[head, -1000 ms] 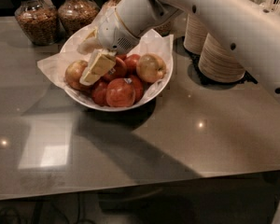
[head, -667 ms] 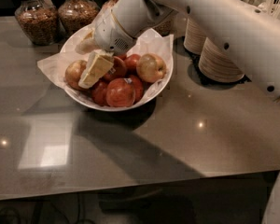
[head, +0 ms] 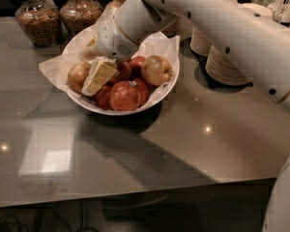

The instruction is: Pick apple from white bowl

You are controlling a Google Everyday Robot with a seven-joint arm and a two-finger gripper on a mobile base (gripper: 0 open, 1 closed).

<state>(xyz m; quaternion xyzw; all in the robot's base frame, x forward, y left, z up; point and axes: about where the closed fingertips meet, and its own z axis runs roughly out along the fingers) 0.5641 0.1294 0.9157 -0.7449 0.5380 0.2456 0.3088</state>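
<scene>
The white bowl (head: 166,83), lined with crumpled white paper, sits on the counter at the back centre and holds several apples. The orange-red and yellow mottled apple (head: 77,76) lies at the bowl's left side. My gripper (head: 93,61) reaches down into the bowl from the upper right. It is open: one cream fingertip (head: 99,76) rests just right of the apple, and the other (head: 91,43) is behind it near the bowl's far rim. A paler yellow blushed apple (head: 156,69) lies at the right, with deep red apples (head: 124,95) in front.
Two glass jars (head: 35,19) of grain stand at the back left. Stacked beige disposable bowls (head: 227,64) stand right of the white bowl, partly behind my arm (head: 232,28). The glossy grey counter (head: 135,153) runs to its front edge, near the bottom of the view.
The gripper has dipped very slightly lower into the bowl beside the mottled apple. The apples and the bowl have not moved.
</scene>
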